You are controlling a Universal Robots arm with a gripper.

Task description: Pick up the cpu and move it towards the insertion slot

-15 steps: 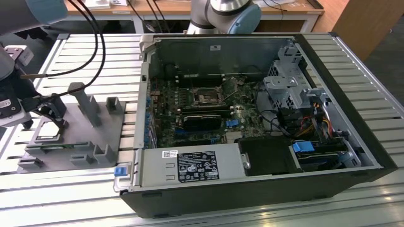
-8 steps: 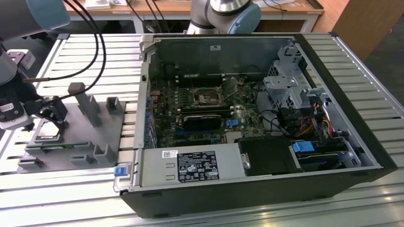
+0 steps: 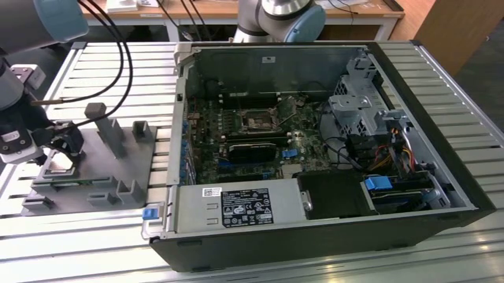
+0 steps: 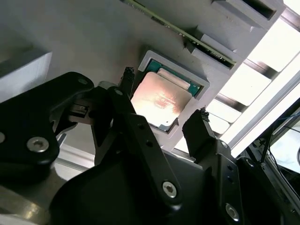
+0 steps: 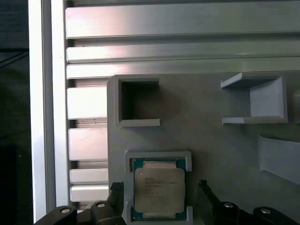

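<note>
The cpu [image 5: 159, 190], a square chip with a shiny silver top and green rim, lies flat in a square recess of the grey holder tray [image 5: 220, 140]. My gripper [image 5: 160, 194] is open and straddles the chip in both wrist views. One black fingertip [image 4: 126, 77] stands at one side of the cpu [image 4: 157, 98], and the other fingertip stands apart from the opposite side. In the exterior view the gripper [image 3: 65, 150] hangs low over the tray [image 3: 102, 177] at the exterior view's left. The insertion slot [image 3: 258, 121] sits on the motherboard inside the open computer case.
The open black computer case [image 3: 331, 236] lies at the exterior view's centre and right on a slatted aluminium table [image 3: 102, 71]. Upright posts [image 3: 106, 127] rise from the tray beside the gripper. Black cables [image 3: 118, 53] hang above it. A long black module [image 3: 252, 152] lies below the slot.
</note>
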